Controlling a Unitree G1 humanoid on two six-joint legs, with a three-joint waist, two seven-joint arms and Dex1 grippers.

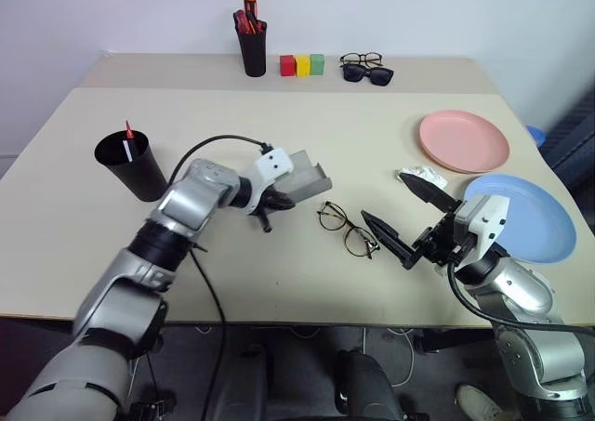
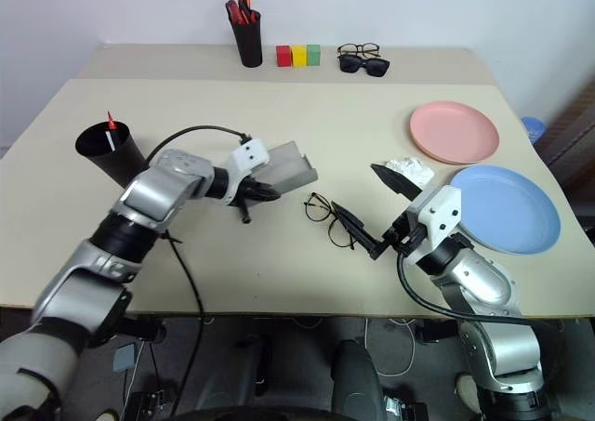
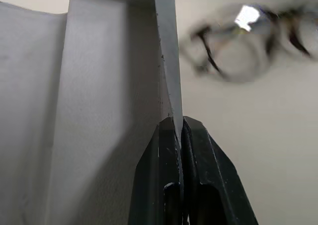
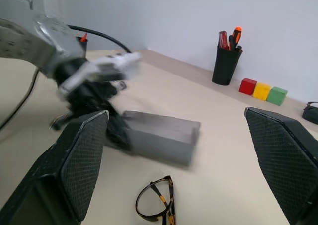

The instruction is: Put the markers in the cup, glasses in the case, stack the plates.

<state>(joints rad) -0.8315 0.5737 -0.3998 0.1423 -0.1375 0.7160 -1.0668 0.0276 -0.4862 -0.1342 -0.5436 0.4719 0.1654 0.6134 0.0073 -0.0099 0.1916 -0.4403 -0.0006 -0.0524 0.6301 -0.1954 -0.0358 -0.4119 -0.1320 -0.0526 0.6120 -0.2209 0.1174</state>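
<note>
Case sits in the middle of the table, a grey box pinched by the left gripper, whose two black fingers are clamped tight on the thin edge of one wall, as the left wrist view shows plainly. Just right of the case and a touch nearer, the glasses lie flat on the tabletop, thin dark rims, clear lenses, apart from both grippers. Over on the right, the right gripper hangs above the table with its jaws spread wide and nothing between them, one finger close to the glasses but not touching. Out on the left stands the cup, wide and black, upright, with the markers poking out of it, a red cap and a white barrel showing above the rim. On the right side lie the plates, the pink plate farther back and the blue plate nearer, side by side and not stacked, with a crumpled white scrap between them and the glasses. Far back on the table are a black pen holder full of red and orange pens, three coloured blocks, and two more pairs of spectacles.
</note>
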